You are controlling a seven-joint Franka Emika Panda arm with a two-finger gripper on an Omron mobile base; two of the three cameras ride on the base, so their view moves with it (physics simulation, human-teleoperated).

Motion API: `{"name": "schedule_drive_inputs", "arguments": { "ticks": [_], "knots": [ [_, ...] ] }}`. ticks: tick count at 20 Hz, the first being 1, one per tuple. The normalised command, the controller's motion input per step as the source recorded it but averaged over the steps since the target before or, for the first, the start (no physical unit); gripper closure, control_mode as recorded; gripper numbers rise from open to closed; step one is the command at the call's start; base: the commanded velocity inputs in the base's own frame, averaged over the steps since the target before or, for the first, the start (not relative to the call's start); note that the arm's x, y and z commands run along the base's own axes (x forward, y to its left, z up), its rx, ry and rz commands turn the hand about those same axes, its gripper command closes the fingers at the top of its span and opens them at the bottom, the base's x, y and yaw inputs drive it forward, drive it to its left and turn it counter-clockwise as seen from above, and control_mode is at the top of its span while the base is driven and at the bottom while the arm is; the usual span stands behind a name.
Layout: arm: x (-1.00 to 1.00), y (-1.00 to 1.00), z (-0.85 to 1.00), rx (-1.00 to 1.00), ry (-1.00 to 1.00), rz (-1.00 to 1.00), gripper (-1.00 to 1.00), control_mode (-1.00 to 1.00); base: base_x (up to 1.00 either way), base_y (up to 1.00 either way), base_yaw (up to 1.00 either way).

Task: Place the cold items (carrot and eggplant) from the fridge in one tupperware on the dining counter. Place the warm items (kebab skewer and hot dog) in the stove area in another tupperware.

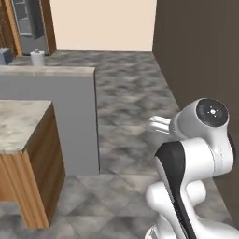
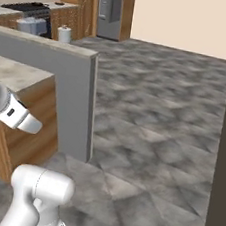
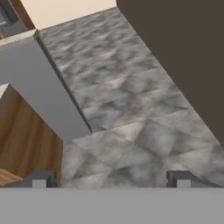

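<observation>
At the bottom of the hand view my gripper (image 3: 109,179) hangs wide open and empty over bare floor (image 3: 131,109), since I'm between stations.

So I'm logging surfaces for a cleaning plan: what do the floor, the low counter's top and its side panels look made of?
Mottled grey floor: stone-look tile, matt, with faint diagonal seams. Pale speckled counter top: looks like marble or granite, veined beige-grey. Brown counter side panel: wood, striped vertical grain, possibly veneer.

Grey half wall (image 1: 70,116), marble-topped wooden counter (image 1: 21,123), stove (image 2: 27,10), steel fridge (image 2: 110,11)
</observation>
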Motion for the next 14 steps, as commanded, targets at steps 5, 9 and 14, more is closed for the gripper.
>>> {"name": "schedule_drive_inputs", "arguments": {
  "ticks": [5, 9, 14],
  "knots": [
    [0.0, 0.0, 0.0, 0.0, 0.0, 0.0, -1.0, 1.0, 0.49, -0.88, 0.12],
    [0.0, 0.0, 0.0, 0.0, 0.0, 0.0, -1.0, 1.0, 0.66, -0.82, 0.14],
    [0.0, 0.0, 0.0, 0.0, 0.0, 0.0, -1.0, 1.0, 0.73, -0.79, 0.17]
  ]
}}
